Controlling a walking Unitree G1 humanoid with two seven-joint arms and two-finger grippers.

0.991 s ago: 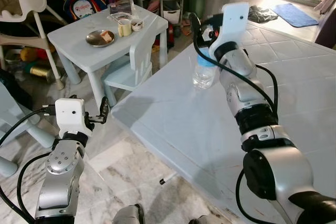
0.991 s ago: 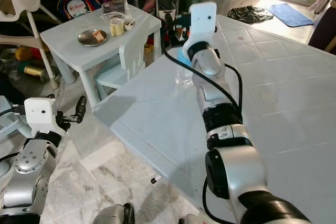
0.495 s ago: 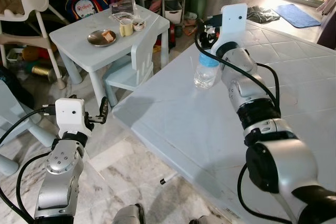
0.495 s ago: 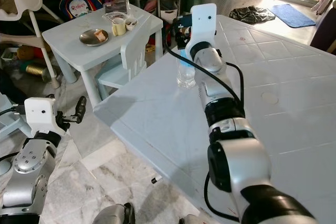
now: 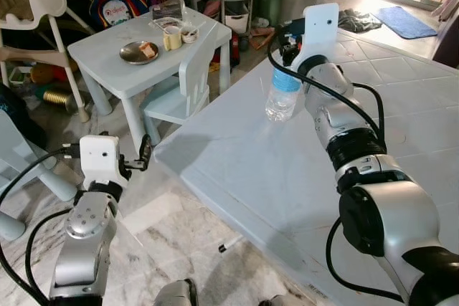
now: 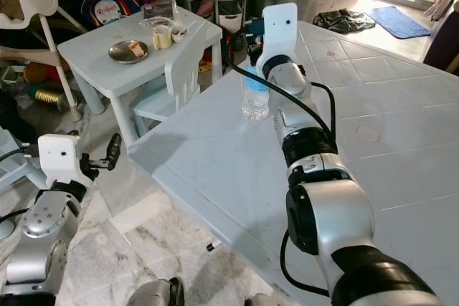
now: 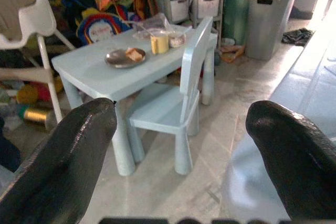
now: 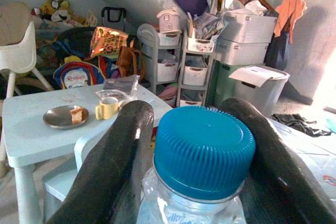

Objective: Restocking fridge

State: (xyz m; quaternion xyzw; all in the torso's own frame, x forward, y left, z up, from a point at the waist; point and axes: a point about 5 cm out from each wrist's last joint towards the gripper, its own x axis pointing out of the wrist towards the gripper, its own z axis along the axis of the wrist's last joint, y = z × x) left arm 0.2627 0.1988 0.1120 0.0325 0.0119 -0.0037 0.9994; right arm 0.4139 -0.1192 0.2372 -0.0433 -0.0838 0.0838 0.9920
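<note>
— What's cut off or hidden?
— The water bottle (image 8: 197, 182) runs off the bottom edge in the right wrist view; from the head, the right claw (image 5: 288, 46) sits behind its white wrist housing.
— Anything unreadable?
— The food on the metal plate (image 5: 138, 51), upper left.

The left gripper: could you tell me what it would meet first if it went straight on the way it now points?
Probably the small pale-blue chair, centred between the open left gripper's fingers; depth is hard to judge.
</note>
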